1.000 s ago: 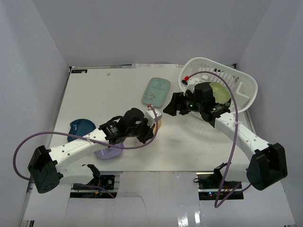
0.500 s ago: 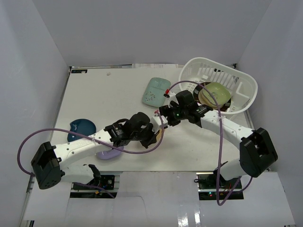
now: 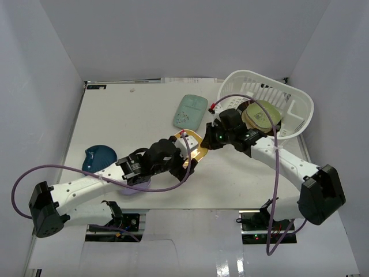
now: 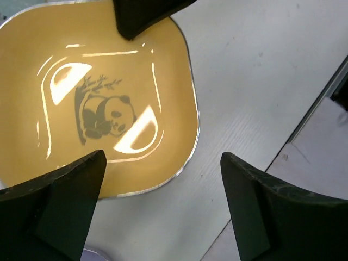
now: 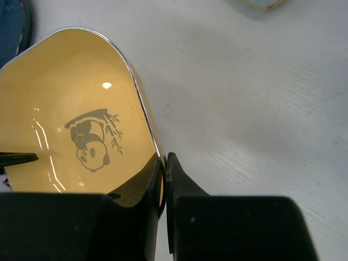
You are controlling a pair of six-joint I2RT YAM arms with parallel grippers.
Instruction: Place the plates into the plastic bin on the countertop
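A yellow plate [image 3: 195, 148] with a panda print is held tilted above the countertop [image 3: 132, 121], between the two arms. My right gripper [image 3: 207, 141] is shut on its rim [image 5: 161, 163]; the rim sits pinched between the two fingertips. My left gripper [image 3: 183, 157] stands open beside the plate [image 4: 109, 109], its fingers [image 4: 60, 206] wide apart and off it. The white plastic bin [image 3: 294, 95] stands at the back right with a green plate [image 3: 264, 113] on other plates inside. A mint plate [image 3: 191, 111], a dark blue plate [image 3: 97, 157] and a purple plate [image 3: 134, 188] lie on the countertop.
White walls enclose the countertop on three sides. The purple plate is mostly hidden under the left arm. Purple cables loop off both arms, the right one over the bin's near rim. The dark blue plate [image 5: 11, 27] shows at the right wrist view's upper left.
The right gripper shut on the yellow plate's rim. The left gripper, which was holding that plate, has opened and let go.
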